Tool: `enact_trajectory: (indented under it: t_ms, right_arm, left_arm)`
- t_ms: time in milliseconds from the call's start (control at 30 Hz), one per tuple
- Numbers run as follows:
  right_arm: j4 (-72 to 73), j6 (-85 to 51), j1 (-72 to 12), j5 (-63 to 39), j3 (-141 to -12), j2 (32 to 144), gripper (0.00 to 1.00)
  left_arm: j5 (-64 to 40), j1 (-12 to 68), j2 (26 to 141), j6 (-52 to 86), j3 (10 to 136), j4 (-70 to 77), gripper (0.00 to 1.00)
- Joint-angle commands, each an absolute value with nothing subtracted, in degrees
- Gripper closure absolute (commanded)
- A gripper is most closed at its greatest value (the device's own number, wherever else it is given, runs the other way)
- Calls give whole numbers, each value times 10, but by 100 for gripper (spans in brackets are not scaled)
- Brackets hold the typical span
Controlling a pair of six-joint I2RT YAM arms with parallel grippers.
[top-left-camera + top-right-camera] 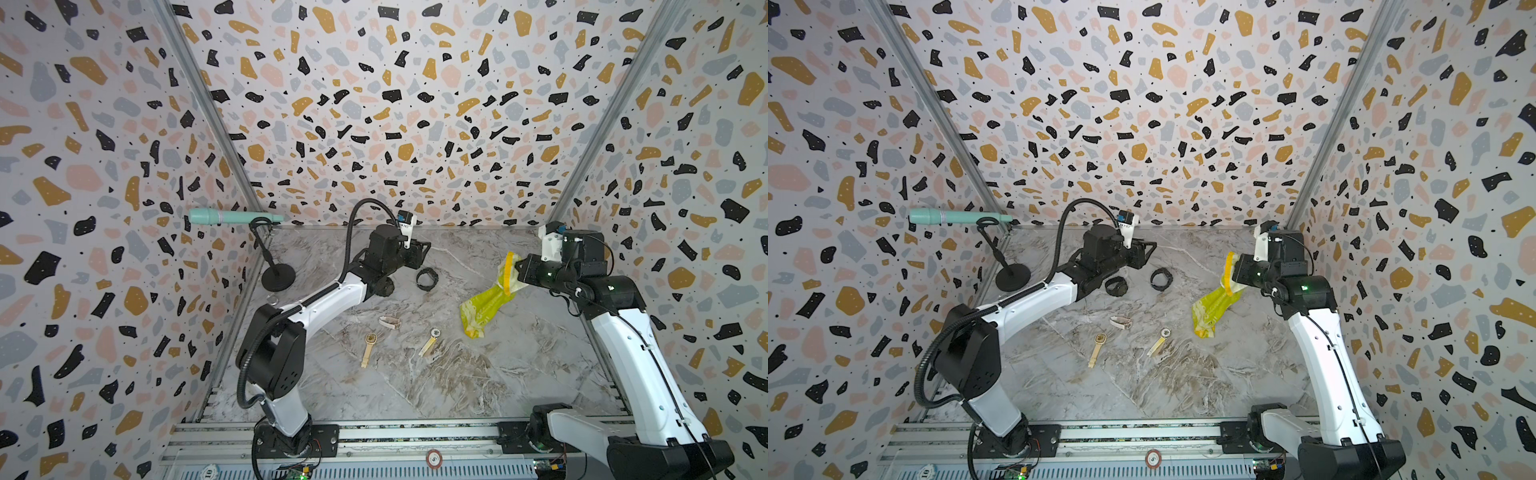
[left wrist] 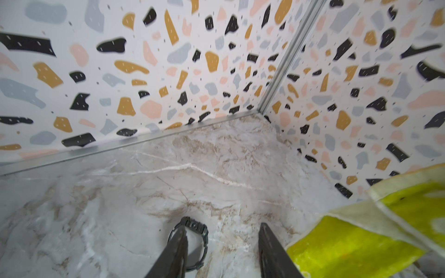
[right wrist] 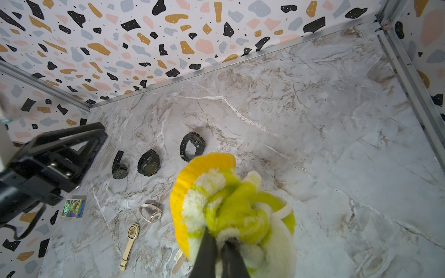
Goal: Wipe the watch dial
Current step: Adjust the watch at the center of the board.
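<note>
Black wristwatch with its strap buckled in a loop (image 2: pixel 195 227) sits on the grey marble tabletop (image 2: pixel 168 168), partly hidden behind one finger of the left gripper (image 2: pixel 222 227), whose jaws are apart and grip nothing. The right gripper (image 3: pixel 218 237) is clenched on the fluffy yellow-green cloth (image 3: pixel 231 199), clear of the watch. Wiping looks not yet begun, so the cloth must come onto the dial. The dial face is too dark to read.

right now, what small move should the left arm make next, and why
Probably shift the left jaws sideways so the nearest black watch sits centred between them before closing. They stand open, but the watch sits off to one side of the gap, while the right jaws are shut on the yellow cloth, ready to wipe.
</note>
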State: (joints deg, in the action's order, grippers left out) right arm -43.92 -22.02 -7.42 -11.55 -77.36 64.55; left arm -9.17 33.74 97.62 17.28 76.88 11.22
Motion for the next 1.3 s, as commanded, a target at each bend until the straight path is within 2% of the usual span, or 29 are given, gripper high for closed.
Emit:
enact_trajectory:
  t_ms: [0,167,233,267,300,367,433,600,767,900,1000,1133,1267]
  right_arm:
    - [-414,-223,-83,-120,-787,643,100]
    - [-408,-223,-102,-112,-796,653,100]
    - [-405,-225,-110,-110,-797,657,100]
    - [-406,-225,-112,-108,-799,657,100]
    - [-406,-225,-115,-106,-801,659,100]
    - [-407,-225,-118,-103,-803,659,100]
    - [-409,-224,-120,-101,-805,657,100]
    - [-415,-226,-120,-94,-803,650,100]
    - [-418,-226,-120,-86,-801,644,100]
    - [-417,-227,-120,-84,-800,644,100]
    - [-415,-228,-120,-82,-798,644,100]
    - [-410,-228,-120,-82,-792,646,100]
    - [-405,-229,-120,-83,-788,650,100]
  left_arm:
    - [-109,330,944,202,768,164,53]
    - [-148,324,925,202,786,133,48]
    - [-171,324,912,221,773,166,42]
    - [-177,324,903,234,763,192,25]
    - [-192,324,889,255,740,234,0]
    - [-212,322,860,304,689,346,1]
    - [-188,323,839,354,652,410,1]
    - [-210,307,851,439,673,394,1]
    - [-288,285,898,554,679,501,1]
    - [-297,266,931,557,717,416,0]
    - [-242,255,921,503,710,339,0]
    - [-138,252,933,373,782,94,0]
    - [-124,248,955,349,807,29,2]
